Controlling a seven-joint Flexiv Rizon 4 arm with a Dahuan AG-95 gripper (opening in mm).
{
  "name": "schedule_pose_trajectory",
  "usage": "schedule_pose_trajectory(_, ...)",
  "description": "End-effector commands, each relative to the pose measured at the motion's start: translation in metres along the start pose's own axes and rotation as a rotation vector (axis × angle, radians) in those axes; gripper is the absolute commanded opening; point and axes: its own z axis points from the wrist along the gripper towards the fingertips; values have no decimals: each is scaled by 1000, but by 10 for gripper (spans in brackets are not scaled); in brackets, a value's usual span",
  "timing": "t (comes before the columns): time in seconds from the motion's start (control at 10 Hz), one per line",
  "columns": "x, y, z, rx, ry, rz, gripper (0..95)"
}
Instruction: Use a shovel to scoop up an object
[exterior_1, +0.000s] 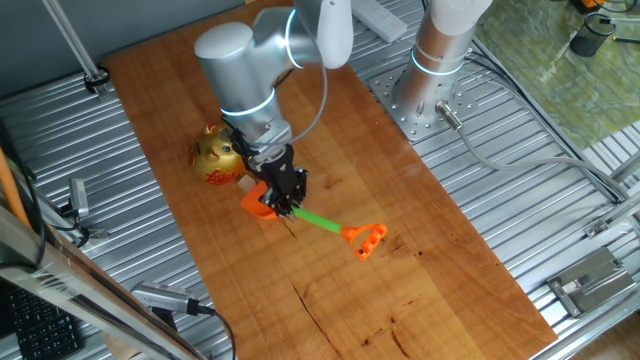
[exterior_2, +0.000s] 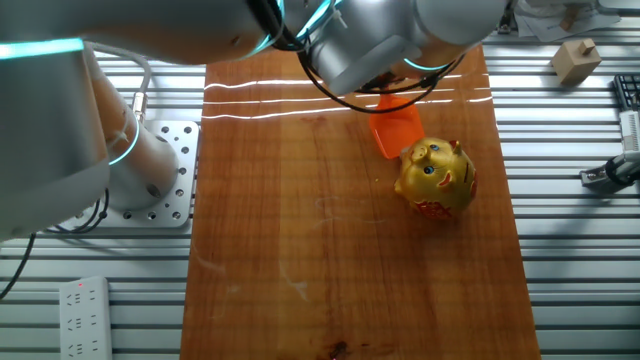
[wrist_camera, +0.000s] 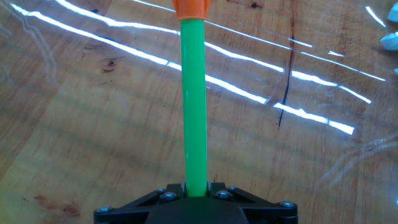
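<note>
The shovel lies low over the wooden board (exterior_1: 400, 260). Its orange blade (exterior_1: 258, 204) is next to the golden pig figurine, the green shaft (exterior_1: 322, 222) runs right, and the orange D-loop (exterior_1: 367, 240) rests on the wood. My gripper (exterior_1: 291, 196) is shut on the green shaft just behind the blade. In the hand view the shaft (wrist_camera: 193, 93) runs straight up from between the jaws of my gripper (wrist_camera: 194, 188) to an orange end (wrist_camera: 191, 7). In the other fixed view the blade (exterior_2: 396, 128) shows under the arm. The tiny tan cube shows beside the blade.
The golden pig figurine (exterior_1: 218, 158) with a red base stands just left of the blade; it also shows in the other fixed view (exterior_2: 436, 178). The arm's base (exterior_1: 430, 95) stands at the board's far right. A larger tan wooden block (exterior_2: 573, 60) sits off the board on the metal slats.
</note>
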Motion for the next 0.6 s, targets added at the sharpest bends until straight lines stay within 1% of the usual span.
schedule_pose_trajectory(0.1,3,0,-2,-5,-1,-6,0)
schedule_pose_trajectory(0.6,9,3,-6,-13,-3,-14,0)
